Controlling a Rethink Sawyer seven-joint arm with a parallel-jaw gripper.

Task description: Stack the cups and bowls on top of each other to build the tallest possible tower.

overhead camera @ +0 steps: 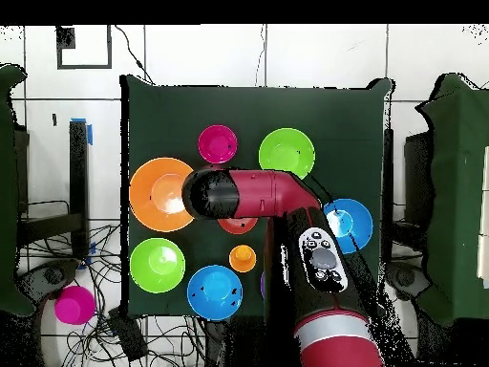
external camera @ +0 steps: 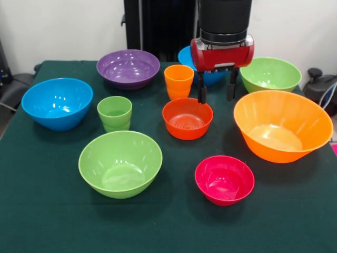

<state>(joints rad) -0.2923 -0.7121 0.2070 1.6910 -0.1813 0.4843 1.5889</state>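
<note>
The claw (external camera: pixel 216 94) hangs wide and empty well above the near right rim of the small orange-red bowl (external camera: pixel 187 119), mid-bench. It should descend straight, one finger inside the rim, then close gently.

Green-clothed table (external camera: pixel 42 211) carries, by clock face around the small orange-red bowl (external camera: pixel 187 120): purple bowl (external camera: pixel 128 67) at eleven, large orange bowl (external camera: pixel 281 126) at three, magenta bowl (external camera: pixel 224 180) at five.
</note>
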